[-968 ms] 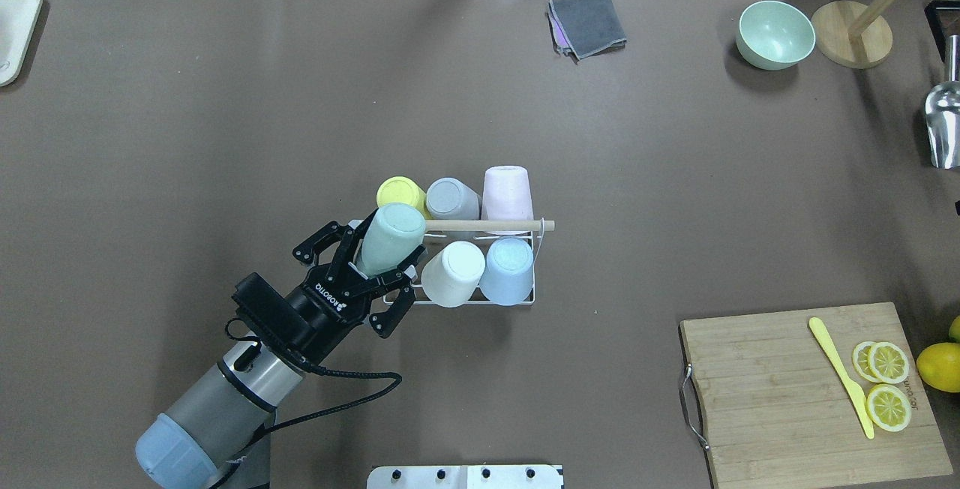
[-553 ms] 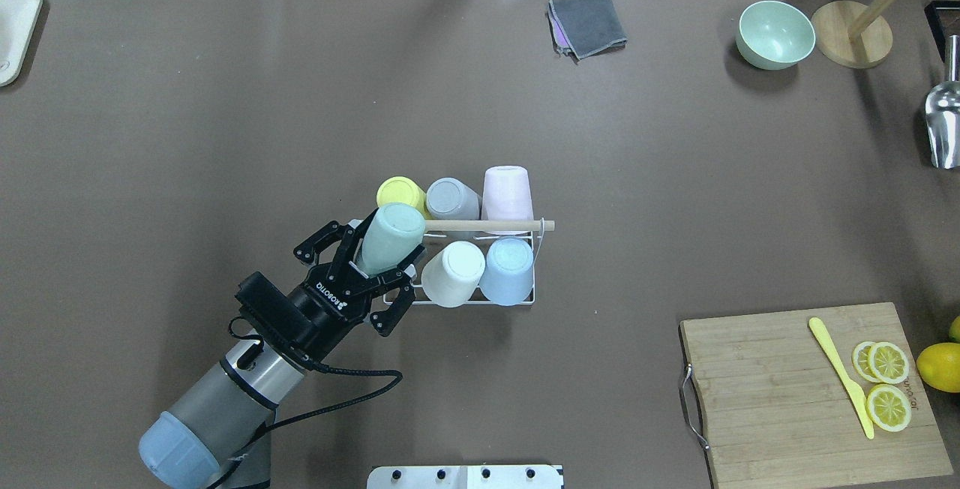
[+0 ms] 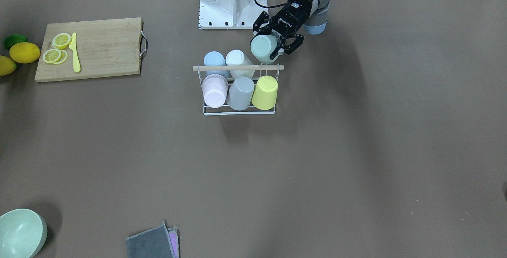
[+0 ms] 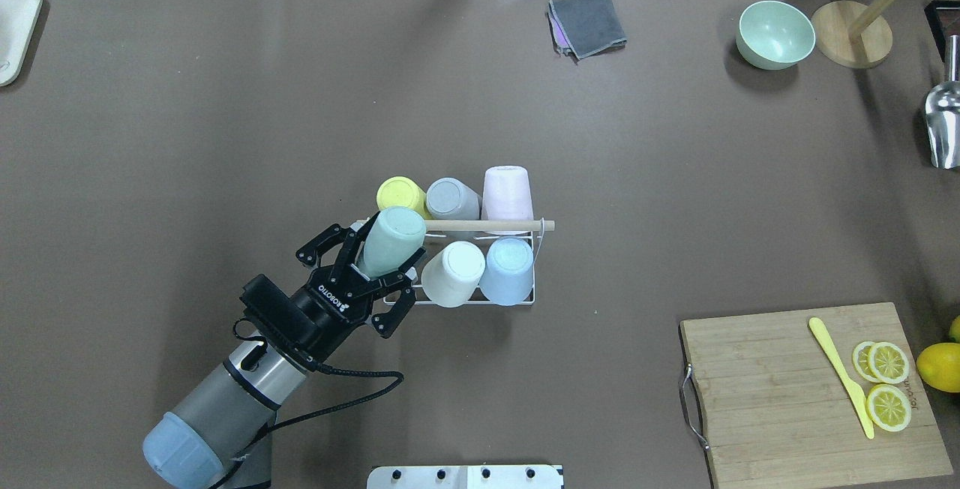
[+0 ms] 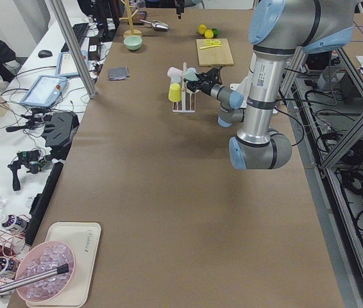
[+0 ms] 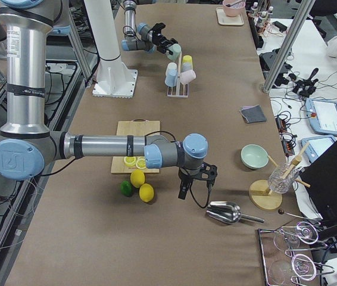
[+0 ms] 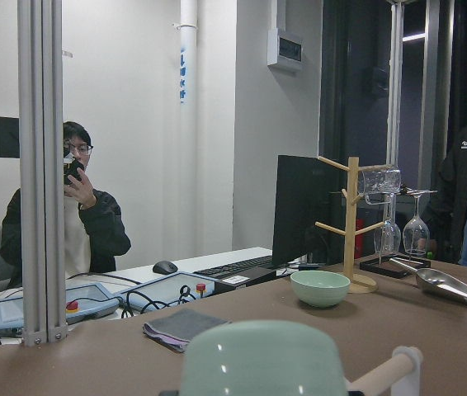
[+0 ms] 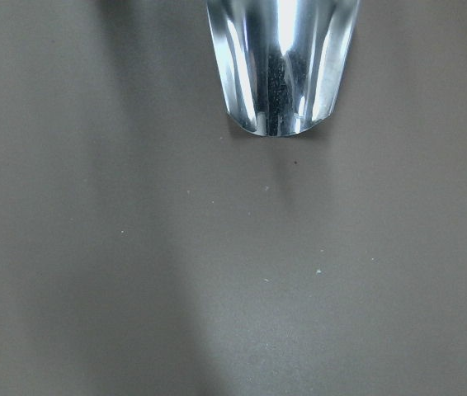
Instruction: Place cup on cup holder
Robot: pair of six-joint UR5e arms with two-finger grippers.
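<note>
A mint green cup (image 4: 390,245) is tilted bottom-up over the near left slot of the cup holder (image 4: 487,226), a white wire rack with a wooden rod (image 3: 237,68) across the top. My left gripper (image 4: 384,255) is shut on this cup (image 3: 262,48) from the near left. The cup's bottom fills the lower edge of the left wrist view (image 7: 262,359). Yellow (image 4: 401,193), grey (image 4: 450,199), pink (image 4: 508,193), white (image 4: 454,271) and blue (image 4: 508,270) cups sit upside down on the rack. My right gripper (image 6: 182,192) hangs far right near a metal scoop (image 8: 283,66); it is open.
A cutting board (image 4: 772,399) with lemon slices and a yellow knife lies near right. A mint bowl (image 4: 775,33), a wooden stand (image 4: 851,31) and a grey cloth (image 4: 587,24) lie at the far side. People stand beyond the table's far edge.
The left gripper and mint cup have hardly moved.
</note>
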